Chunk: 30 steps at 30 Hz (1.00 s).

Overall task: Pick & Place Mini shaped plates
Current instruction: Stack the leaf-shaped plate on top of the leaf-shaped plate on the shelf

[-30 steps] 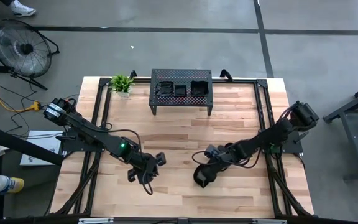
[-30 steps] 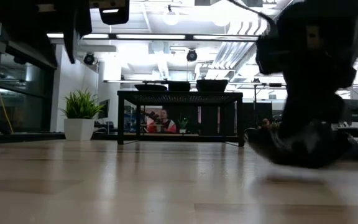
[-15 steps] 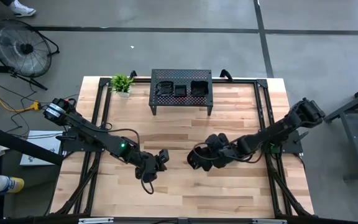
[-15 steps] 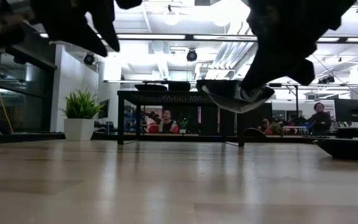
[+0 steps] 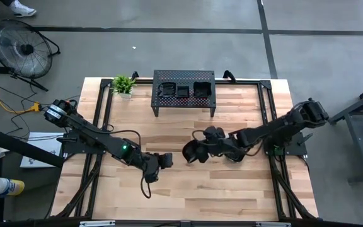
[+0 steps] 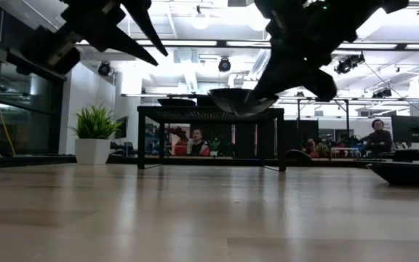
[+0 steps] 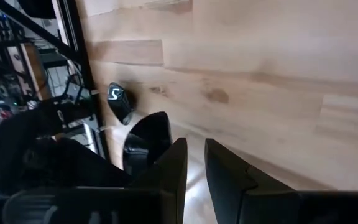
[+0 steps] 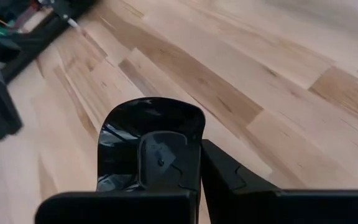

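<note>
A glossy black mini plate with a wavy rim hangs above the table's middle, and my right gripper is shut on it. The low view shows it as a shallow bowl well clear of the wood. To its left, my left gripper hovers over the boards. Its fingers stand a narrow gap apart with nothing between them. Other mini plates rest on top of the perforated stand at the far edge. One more dark dish lies on the table at the right of the low view. My right gripper pinches the plate at its rim, with one finger lying in the hollow and the other outside it. The fingers slant downward from the table's right side. The plate is lifted clear, roughly level, with its hollow facing up.
A small potted plant stands at the far left corner beside the stand. Black frame rails run along both table sides. Bare boards lie toward the near edge. People sit in the room beyond.
My right gripper has risen from the table with the plate, which is now lifted clear. It has carried the plate toward the far edge and slightly left. My left gripper has rolled about its own axis while moving a little to the right and toward the far edge, and rising slightly.
</note>
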Available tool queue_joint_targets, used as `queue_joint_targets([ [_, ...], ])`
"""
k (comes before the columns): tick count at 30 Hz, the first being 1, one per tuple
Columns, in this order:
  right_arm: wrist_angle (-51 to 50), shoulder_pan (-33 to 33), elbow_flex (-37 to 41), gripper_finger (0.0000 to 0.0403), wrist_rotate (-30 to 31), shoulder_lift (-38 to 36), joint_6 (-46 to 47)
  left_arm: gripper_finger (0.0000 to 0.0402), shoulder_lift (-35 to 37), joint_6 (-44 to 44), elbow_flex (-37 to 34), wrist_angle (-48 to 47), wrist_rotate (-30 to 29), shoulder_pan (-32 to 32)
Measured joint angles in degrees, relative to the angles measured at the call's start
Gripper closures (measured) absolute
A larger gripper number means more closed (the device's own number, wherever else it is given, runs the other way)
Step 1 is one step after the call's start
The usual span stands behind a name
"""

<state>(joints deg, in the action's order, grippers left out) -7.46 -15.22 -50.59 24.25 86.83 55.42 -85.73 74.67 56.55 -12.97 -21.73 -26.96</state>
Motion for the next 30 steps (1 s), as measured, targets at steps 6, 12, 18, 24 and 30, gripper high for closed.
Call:
queue_joint_targets([
  [6, 3.4, 2.8, 0.0, 0.0403, -1.8, 0.0, -0.4, 0.0348, -0.5, 4.7, 0.0, 1.3, -3.2, 0.0],
  [12, 6.2, 4.8, 0.0, 0.0403, -3.6, 0.0, -1.8, 0.0348, -1.7, 7.2, 0.0, 3.1, -5.2, 0.8],
  [18, 6.6, 5.9, 0.0, 0.0403, -5.6, 0.0, -1.9, 0.0348, -1.7, 7.6, 0.0, 3.4, -4.6, 3.2],
  [24, 7.2, 6.6, 0.0, 0.0403, -6.1, 0.0, -3.0, 0.0316, -1.7, 7.7, 0.0, 3.5, -0.8, 5.7],
  [30, 6.9, 7.4, 0.0, 0.0403, -7.0, 0.0, -3.4, 0.0235, -1.7, 8.9, 0.0, 5.8, -0.7, 5.6],
])
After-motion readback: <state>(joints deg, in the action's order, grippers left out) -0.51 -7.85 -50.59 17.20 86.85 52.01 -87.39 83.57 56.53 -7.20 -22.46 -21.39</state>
